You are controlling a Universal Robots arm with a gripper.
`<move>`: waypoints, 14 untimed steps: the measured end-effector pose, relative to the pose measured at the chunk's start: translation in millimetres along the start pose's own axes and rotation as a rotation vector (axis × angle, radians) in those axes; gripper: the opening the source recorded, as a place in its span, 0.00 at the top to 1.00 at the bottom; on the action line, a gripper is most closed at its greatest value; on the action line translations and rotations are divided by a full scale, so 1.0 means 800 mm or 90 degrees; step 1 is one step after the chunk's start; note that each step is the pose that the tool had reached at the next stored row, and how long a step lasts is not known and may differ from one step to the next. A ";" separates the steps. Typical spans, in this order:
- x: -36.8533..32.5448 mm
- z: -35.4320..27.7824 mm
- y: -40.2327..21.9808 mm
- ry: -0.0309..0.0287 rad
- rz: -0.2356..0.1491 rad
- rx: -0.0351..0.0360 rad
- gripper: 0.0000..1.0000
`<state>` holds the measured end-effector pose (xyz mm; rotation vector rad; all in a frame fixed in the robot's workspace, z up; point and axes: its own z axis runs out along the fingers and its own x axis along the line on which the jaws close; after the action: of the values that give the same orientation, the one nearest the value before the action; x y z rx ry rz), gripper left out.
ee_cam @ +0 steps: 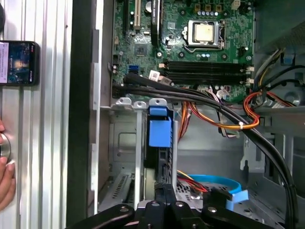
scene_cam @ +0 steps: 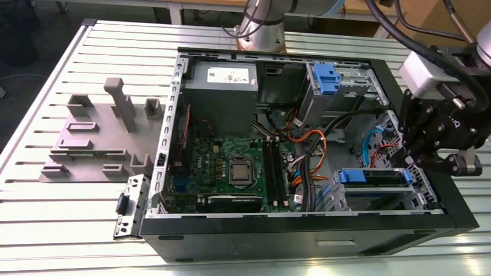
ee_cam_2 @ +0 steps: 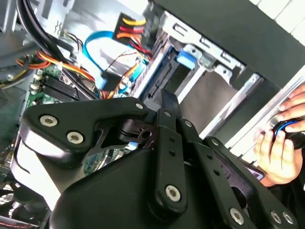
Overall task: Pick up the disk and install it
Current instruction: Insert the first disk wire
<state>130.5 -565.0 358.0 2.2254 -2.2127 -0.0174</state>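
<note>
The disk, dark in its blue carrier, lies in the lower drive bay at the exterior view's right, inside the open computer case. Seen edge-on in the first wrist view, the disk stands in the metal bay with its blue carrier end facing out. In the second wrist view the carrier's blue end shows in the bay slot. My gripper hangs over the case's right wall, just beside that bay. Its fingers are pressed together with nothing between them, close behind the disk's edge. The gripper points toward the bay.
A grey power supply and a bare blue latch piece sit at the case's back. Orange, black and blue cables cross beside the bay, over the motherboard. Grey fixtures stand on the slotted table. A person's hand and a phone are outside the case.
</note>
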 end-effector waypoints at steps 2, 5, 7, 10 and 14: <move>-0.0054 0.0000 -0.0028 0.0001 0.000 -0.0002 0.89; -0.0134 0.0001 -0.0059 0.0000 0.000 -0.0002 0.89; -0.0180 0.0001 -0.0072 0.0001 0.000 -0.0002 0.89; -0.0228 0.0005 -0.0090 0.0001 -0.001 -0.0002 0.89; -0.0232 0.0009 -0.0093 0.0004 -0.022 -0.0003 0.89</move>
<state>137.9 -546.3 357.3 2.2625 -2.1739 -0.0174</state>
